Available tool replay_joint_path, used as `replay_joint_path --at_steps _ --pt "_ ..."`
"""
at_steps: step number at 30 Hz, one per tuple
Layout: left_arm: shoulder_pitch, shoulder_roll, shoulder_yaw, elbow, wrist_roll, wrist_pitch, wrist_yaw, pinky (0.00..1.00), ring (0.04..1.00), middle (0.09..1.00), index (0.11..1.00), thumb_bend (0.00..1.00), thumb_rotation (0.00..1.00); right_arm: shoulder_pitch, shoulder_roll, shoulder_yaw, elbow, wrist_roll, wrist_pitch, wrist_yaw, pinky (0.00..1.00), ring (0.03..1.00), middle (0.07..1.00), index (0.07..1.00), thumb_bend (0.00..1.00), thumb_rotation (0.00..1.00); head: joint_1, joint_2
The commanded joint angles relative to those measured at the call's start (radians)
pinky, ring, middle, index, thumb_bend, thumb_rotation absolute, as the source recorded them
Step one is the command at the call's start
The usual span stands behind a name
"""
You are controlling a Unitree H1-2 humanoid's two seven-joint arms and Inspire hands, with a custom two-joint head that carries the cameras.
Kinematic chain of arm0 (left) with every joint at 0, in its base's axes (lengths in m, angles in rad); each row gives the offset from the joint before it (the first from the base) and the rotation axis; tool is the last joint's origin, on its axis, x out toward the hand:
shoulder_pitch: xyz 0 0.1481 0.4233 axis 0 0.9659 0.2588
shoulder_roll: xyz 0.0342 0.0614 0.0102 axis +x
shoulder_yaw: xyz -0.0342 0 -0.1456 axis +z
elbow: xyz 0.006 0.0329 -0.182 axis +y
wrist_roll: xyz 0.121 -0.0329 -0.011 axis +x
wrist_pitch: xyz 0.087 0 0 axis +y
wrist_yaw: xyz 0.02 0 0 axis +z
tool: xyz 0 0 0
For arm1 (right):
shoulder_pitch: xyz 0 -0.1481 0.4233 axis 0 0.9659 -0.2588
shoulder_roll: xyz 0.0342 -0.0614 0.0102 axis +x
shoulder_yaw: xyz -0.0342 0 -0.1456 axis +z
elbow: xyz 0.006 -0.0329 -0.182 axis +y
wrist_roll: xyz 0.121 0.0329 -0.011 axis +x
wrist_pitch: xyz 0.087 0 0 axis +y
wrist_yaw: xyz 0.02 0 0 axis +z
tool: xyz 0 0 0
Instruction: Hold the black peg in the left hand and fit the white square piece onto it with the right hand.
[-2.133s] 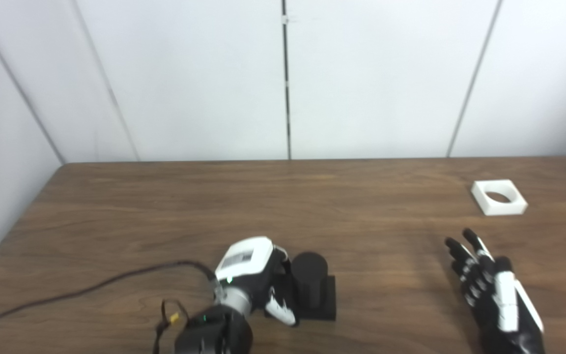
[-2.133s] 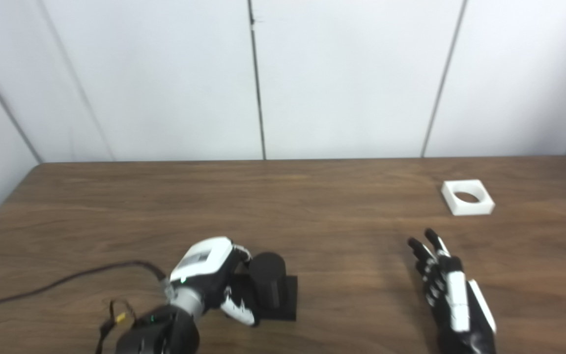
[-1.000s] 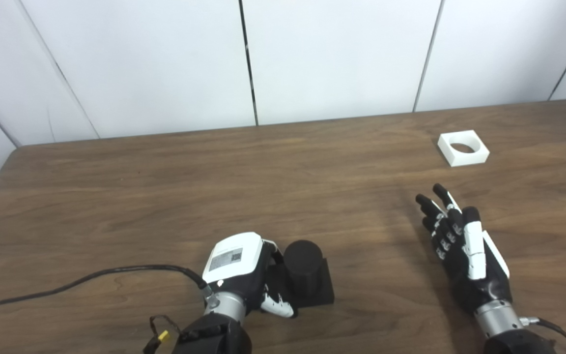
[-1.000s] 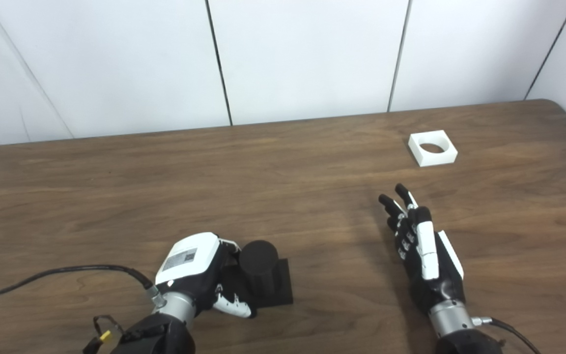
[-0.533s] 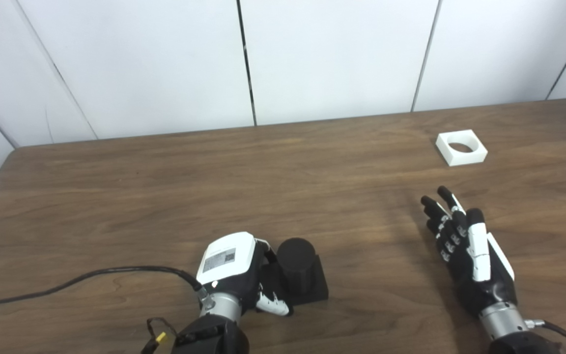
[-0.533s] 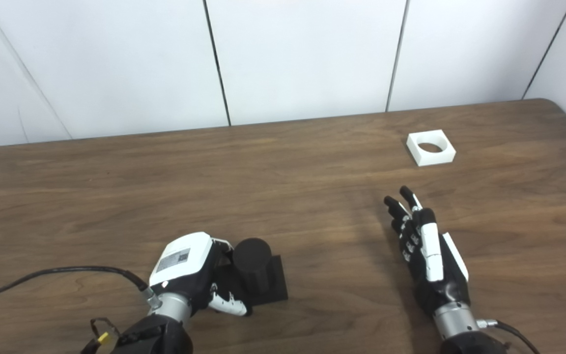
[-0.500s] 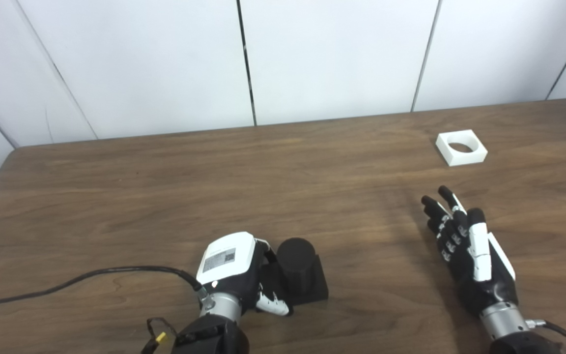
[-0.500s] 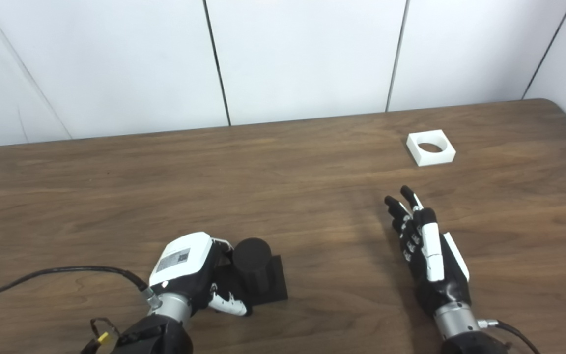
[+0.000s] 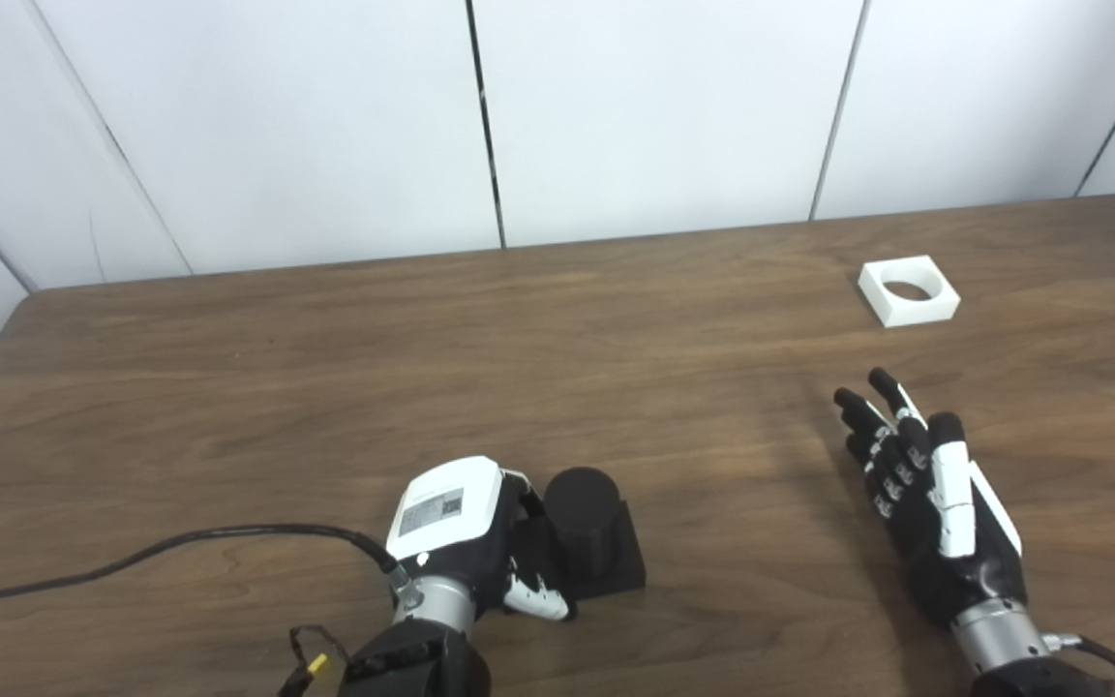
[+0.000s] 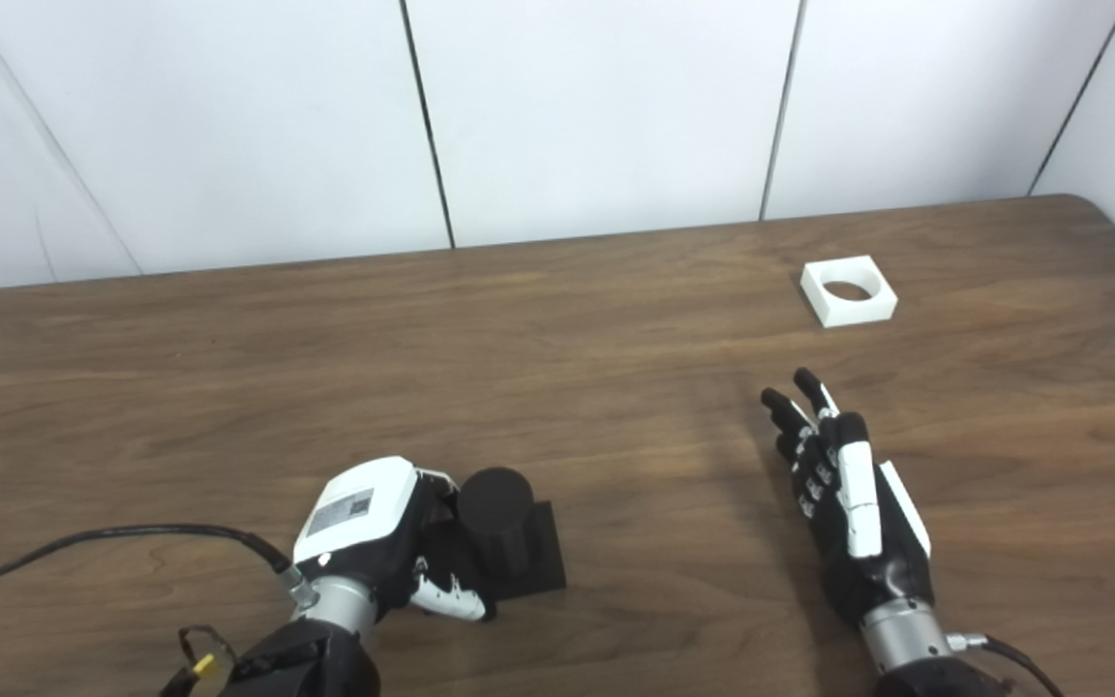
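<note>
The black peg (image 9: 585, 528), a short cylinder on a square black base, stands upright on the wooden table (image 9: 325, 387) near its front edge. My left hand (image 9: 466, 537) is curled against the peg's left side, thumb by the front left of the base. The white square piece (image 9: 908, 290), with a round hole through it, lies flat at the far right of the table. My right hand (image 9: 925, 499) hovers over the table well short of the piece, fingers stretched out and apart, holding nothing.
A black cable (image 9: 132, 561) runs from the left arm across the table's front left. White wall panels (image 9: 616, 106) stand behind the table's back edge. The table's rounded right corner (image 10: 1099, 208) shows in the right eye view.
The camera tilted down and shifted since the earliest frames. Over the last second my right hand has drifted slightly to the right; my left hand stays on the peg.
</note>
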Motion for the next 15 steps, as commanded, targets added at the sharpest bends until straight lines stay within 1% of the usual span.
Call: replay_joint_path --at_steps 1,4,7,15 --pt "0.038 -0.101 -0.002 0.042 0.026 0.013 0.005 1.0 0.942 0.842 0.483 0.52 0.05 -0.01 0.001 -0.01 -0.027 0.008 -0.026 0.01 1.0 0.969 0.911 0.983 0.69 1.0 -0.001 0.001" --pt "0.034 -0.093 -0.005 0.044 0.008 0.008 0.01 1.0 0.943 0.844 0.483 0.52 0.05 -0.012 0.0 -0.011 -0.018 0.011 -0.035 0.014 1.0 0.97 0.913 0.984 0.68 1.0 0.005 0.001" --pt "0.026 -0.088 -0.008 0.05 0.01 0.002 -0.002 1.0 0.948 0.852 0.483 0.52 0.05 -0.016 -0.002 -0.014 -0.01 0.013 -0.044 0.018 1.0 0.972 0.914 0.989 0.69 1.0 0.009 -0.003" --pt "0.004 -0.061 -0.018 0.065 -0.007 -0.022 -0.024 1.0 0.949 0.854 0.485 0.52 0.05 -0.021 -0.003 -0.024 -0.014 0.006 -0.034 0.011 1.0 0.968 0.909 0.985 0.7 1.0 0.005 -0.006"
